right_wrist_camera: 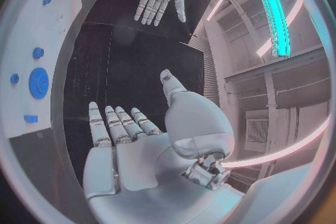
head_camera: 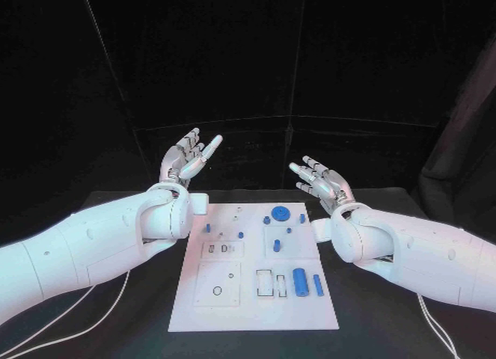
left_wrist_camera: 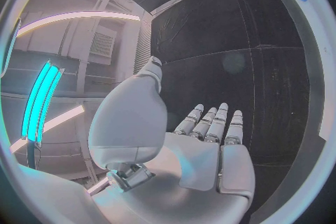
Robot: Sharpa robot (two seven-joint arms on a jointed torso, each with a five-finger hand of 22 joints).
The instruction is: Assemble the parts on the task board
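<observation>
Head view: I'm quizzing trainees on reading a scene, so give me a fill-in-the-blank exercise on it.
1. The left robot hand holds ____.
2. The task board is coloured ____.
3. The large round part is coloured ____.
4. Both the left and the right robot hand have their fingers ____.

Missing words: nothing; white; blue; apart

Black table (head_camera: pixel 118 329) under my board, two white cables (head_camera: pixel 64 318) trailing across its near-left corner, another cable (head_camera: pixel 437 325) at right.
</observation>
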